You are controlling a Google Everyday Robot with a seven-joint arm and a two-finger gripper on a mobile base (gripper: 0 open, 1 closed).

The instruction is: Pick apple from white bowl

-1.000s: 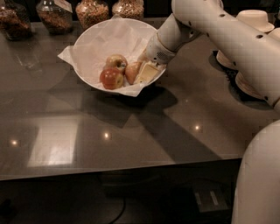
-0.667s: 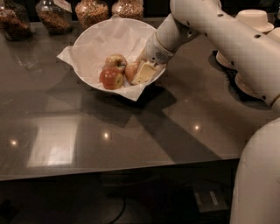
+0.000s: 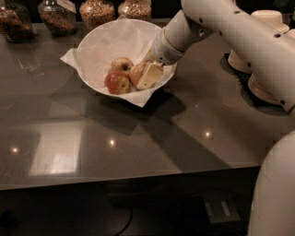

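Note:
The white bowl [image 3: 94,44], wide and lined with crumpled white paper, stands at the back middle of the dark table. Three apples lie in it. The pinkish-red apple [image 3: 136,73] lies on the right. A darker red apple [image 3: 117,83] lies in front to its left, and a yellow-green one [image 3: 122,63] lies behind. My gripper [image 3: 146,73] reaches down into the bowl from the right and sits right at the pinkish-red apple, covering its right side. My white arm [image 3: 221,23] comes in from the upper right.
Several glass jars of dry food [image 3: 97,11] line the table's back edge behind the bowl. Stacked cream bowls [image 3: 269,18] stand at the right rear, behind my arm. The table's front edge [image 3: 129,177] runs across the lower part of the view.

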